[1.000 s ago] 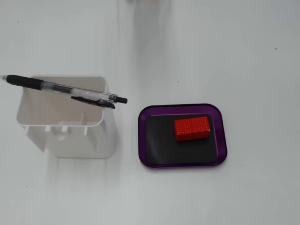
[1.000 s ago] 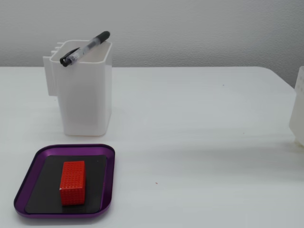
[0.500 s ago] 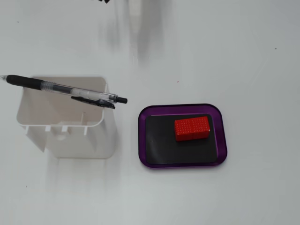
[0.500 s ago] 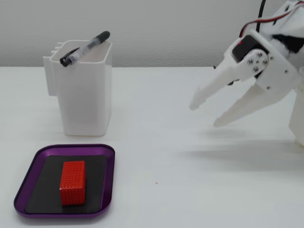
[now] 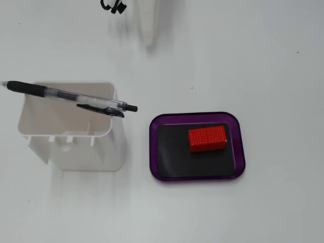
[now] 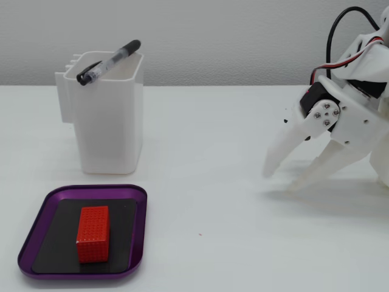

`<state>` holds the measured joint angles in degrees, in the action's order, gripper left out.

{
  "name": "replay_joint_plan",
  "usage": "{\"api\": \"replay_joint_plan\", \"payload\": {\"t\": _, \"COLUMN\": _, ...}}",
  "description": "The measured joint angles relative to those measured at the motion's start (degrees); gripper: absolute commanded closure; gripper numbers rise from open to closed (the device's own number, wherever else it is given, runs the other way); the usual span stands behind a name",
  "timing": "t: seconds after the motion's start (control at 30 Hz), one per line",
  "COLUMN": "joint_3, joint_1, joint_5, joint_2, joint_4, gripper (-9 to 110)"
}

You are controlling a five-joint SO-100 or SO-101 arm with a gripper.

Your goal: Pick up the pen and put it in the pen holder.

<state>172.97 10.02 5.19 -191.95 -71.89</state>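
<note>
The pen [image 5: 71, 96] lies flat across the open top of the tall white pen holder [image 5: 71, 152], resting on two rims with both ends sticking out. The side-on fixed view shows the same pen [image 6: 109, 61] bridging the pen holder [image 6: 112, 134]. My white gripper [image 6: 279, 180] hangs far to the right of the holder in that view. It is open and empty, with its tips pointing down close to the table. In the top-down fixed view only one blurred white finger [image 5: 149, 28] shows at the top edge.
A purple tray [image 5: 238, 152] with a black inside holds a red block [image 5: 207, 138] beside the holder; it appears in front of the holder as the tray [image 6: 137, 201] and block [image 6: 93, 233]. A black cable [image 5: 113, 6] shows at the top edge.
The gripper has dropped toward the table and drawn back to the right in the side-on view, its fingers a little closer together. Pen, holder and tray have not moved.
</note>
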Motion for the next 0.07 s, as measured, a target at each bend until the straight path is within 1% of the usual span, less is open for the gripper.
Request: {"api": "replay_joint_plan", "payload": {"t": 0.07, "joint_3": 0.0, "joint_1": 0.0, "joint_5": 0.0, "joint_2": 0.0, "joint_4": 0.0, "gripper": 102}}
